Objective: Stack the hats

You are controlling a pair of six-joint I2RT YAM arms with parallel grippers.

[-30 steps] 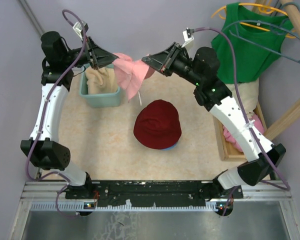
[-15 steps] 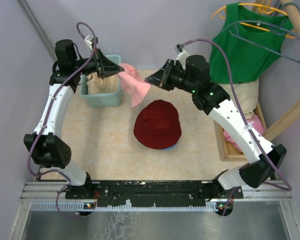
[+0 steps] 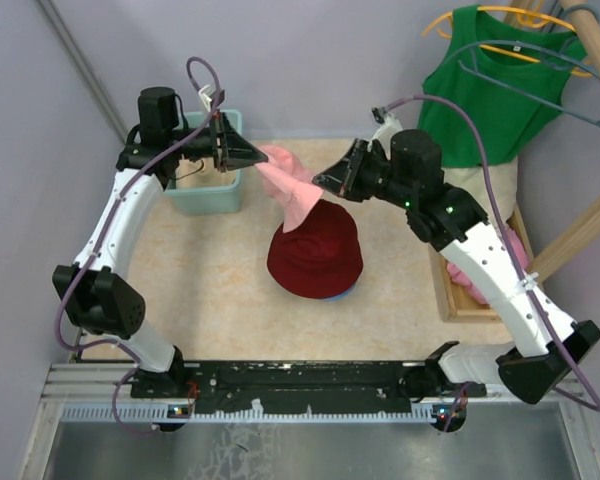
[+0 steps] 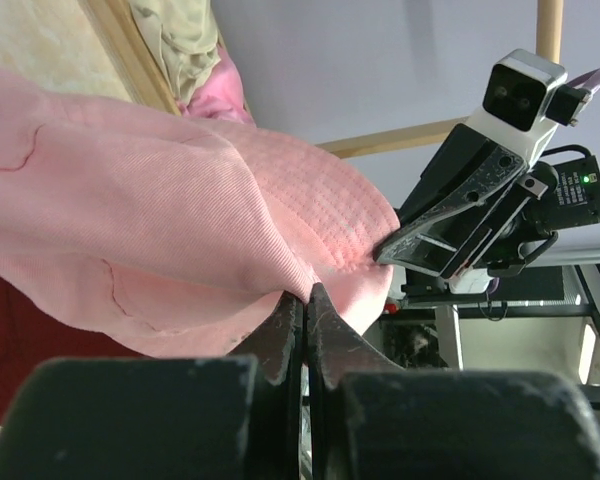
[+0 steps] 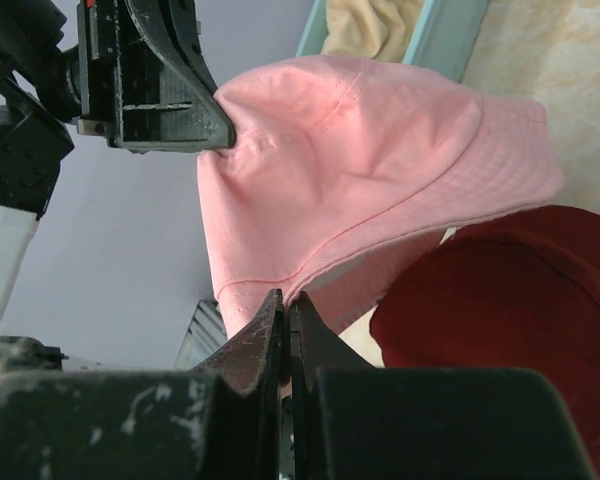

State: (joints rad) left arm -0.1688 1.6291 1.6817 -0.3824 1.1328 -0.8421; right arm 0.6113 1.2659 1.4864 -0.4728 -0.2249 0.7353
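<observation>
Between my two grippers hangs a pink hat (image 3: 292, 188), lifted above the table. My left gripper (image 3: 260, 158) is shut on one side of its brim (image 4: 310, 285). On the other side my right gripper (image 3: 318, 181) is shut on the brim (image 5: 285, 295). Just below it a dark red hat (image 3: 315, 250) rests on the table, and a sliver of a blue hat (image 3: 340, 295) shows under its front edge. Beige fabric (image 5: 365, 25) sits in the teal basket (image 3: 205, 190); I cannot tell its shape.
A green tank top (image 3: 490, 80) hangs on a yellow hanger at the back right. A wooden tray (image 3: 450, 290) with pink and cream cloth stands at the right. Purple walls close in on the left and back.
Both arms have carried the pink hat from beside the basket toward the middle, so it now hangs over the back edge of the dark red hat.
</observation>
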